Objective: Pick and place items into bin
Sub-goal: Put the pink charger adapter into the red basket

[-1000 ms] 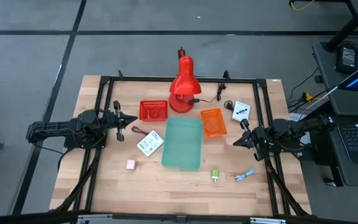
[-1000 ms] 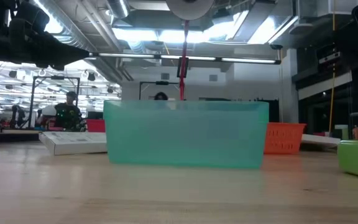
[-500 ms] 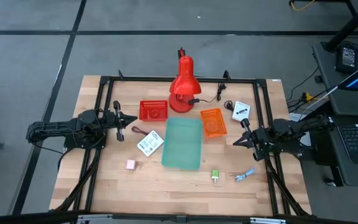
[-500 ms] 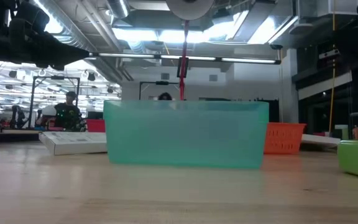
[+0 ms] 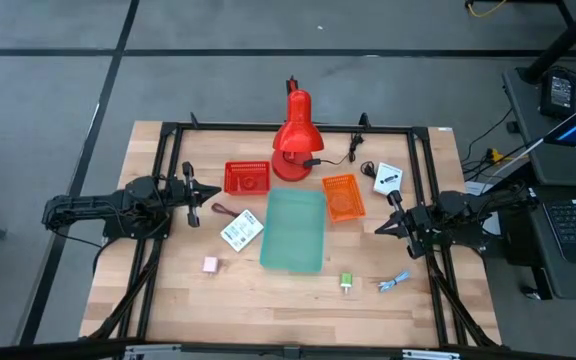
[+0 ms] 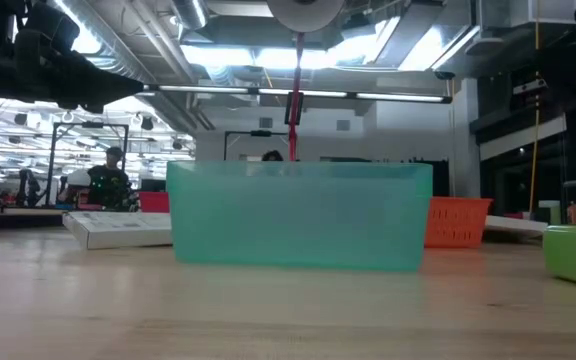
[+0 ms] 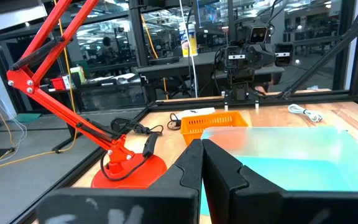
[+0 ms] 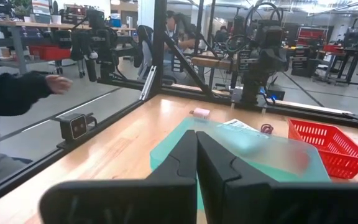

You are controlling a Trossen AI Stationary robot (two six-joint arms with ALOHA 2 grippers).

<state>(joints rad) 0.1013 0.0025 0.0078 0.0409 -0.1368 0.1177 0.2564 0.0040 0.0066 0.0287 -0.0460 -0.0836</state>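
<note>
The teal bin (image 5: 294, 230) stands mid-table, also in the low view (image 6: 298, 215). The items lie around it on the wood. A pink cube (image 5: 210, 264), a white printed card (image 5: 240, 232) and a dark coiled cable (image 5: 221, 211) are to its left. A green block (image 5: 347, 283) and a blue-white bundled cable are near its right front, and a white packet (image 5: 388, 177) is far right. My left gripper (image 5: 214, 193) hovers shut at the left, pointing toward the bin. My right gripper (image 5: 379, 227) hovers shut at the right.
A red desk lamp (image 5: 295, 135) stands at the far edge, with a red basket (image 5: 247, 177) and an orange basket (image 5: 343, 196) beside it. Black frame rails run along the table's sides. A person's sleeve and hand (image 8: 17, 92) show beyond the table's near side.
</note>
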